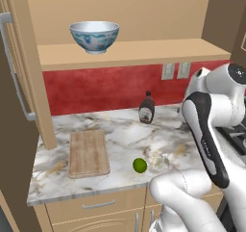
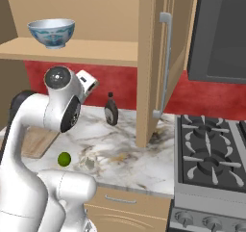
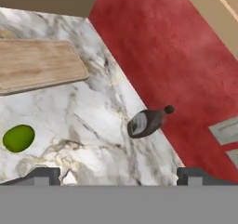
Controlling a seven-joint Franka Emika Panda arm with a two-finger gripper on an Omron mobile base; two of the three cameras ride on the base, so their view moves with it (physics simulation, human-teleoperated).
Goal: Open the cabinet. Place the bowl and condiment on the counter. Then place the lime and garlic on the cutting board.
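Left base view: cabinet [image 1: 19, 96] open, bowl [image 1: 94, 36] on its shelf, condiment [image 1: 146, 109] upright on counter [image 1: 120, 135], lime [image 1: 140, 165] beside garlic [image 1: 161, 161], off cutting board [image 1: 88, 153].

Right base view: same layout.

Hand view: gripper [image 3: 118, 174] spread wide, empty, above marble.

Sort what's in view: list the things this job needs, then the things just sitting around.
Job things:
cabinet, doors open
bowl, on the cabinet shelf
condiment, on the counter
lime
garlic
cutting board, bare

Just there:
stove
wall outlets
red backsplash
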